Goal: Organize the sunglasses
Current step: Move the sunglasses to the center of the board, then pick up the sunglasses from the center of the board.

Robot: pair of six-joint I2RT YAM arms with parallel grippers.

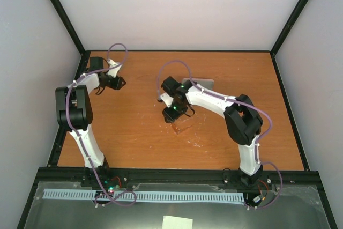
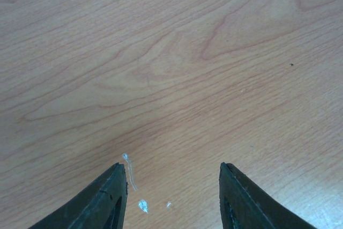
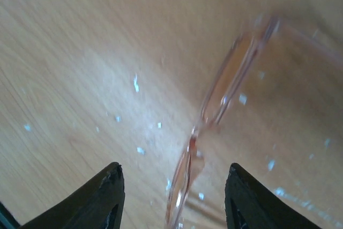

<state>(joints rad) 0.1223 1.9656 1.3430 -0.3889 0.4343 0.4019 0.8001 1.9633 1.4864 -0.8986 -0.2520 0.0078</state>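
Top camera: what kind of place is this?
Probably a robot test booth: a left arm and right arm bolted to a wooden table, with plain walls and a black frame around it.

A robot lab cell: white walls [image 1: 177, 9] and black frame rails [image 1: 62, 14] box in a wood-grain table [image 1: 134, 132].

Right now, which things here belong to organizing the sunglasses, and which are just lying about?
For the job: sunglasses; right gripper, open over them.
For the job too: grey glasses case, farther back, partly hidden.
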